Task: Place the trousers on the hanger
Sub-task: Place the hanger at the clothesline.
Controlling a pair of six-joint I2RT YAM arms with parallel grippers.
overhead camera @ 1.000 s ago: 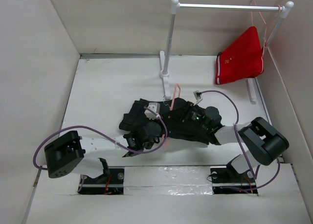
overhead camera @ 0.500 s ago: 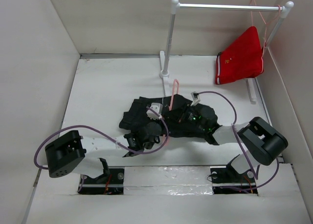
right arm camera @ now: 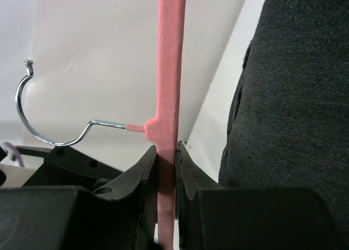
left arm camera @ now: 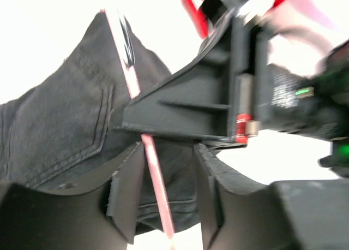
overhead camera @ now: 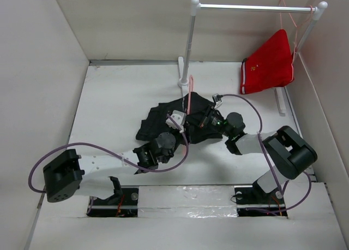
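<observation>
- Left arm: elbow folded out to the near left, forearm reaching forward and right to mid-worktop (overhead camera: 109,97).
- The left gripper (left arm camera: 166,173) stands partly parted; its fingers flank the pink bar without clamping it. Only the left wrist view shows that gap; the overhead view hides it.
- The trousers (overhead camera: 155,124) hang from the hanger between the grippers, clear of the worktop; the left wrist view alone shows their denim seams and the bar lying across them.
- The hanger (right arm camera: 166,70): overhead, only a short pink length shows, near the foot of the rack (overhead camera: 188,42); both wrist views show its metal hook (right arm camera: 32,119).
- Right arm: elbow bent at the near right, forearm reaching left.
- The right gripper (right arm camera: 166,152) is pinched tight on the hanger's bar just below the hook's joint.
- Far right: red shorts (overhead camera: 270,61) hang from the rail.
</observation>
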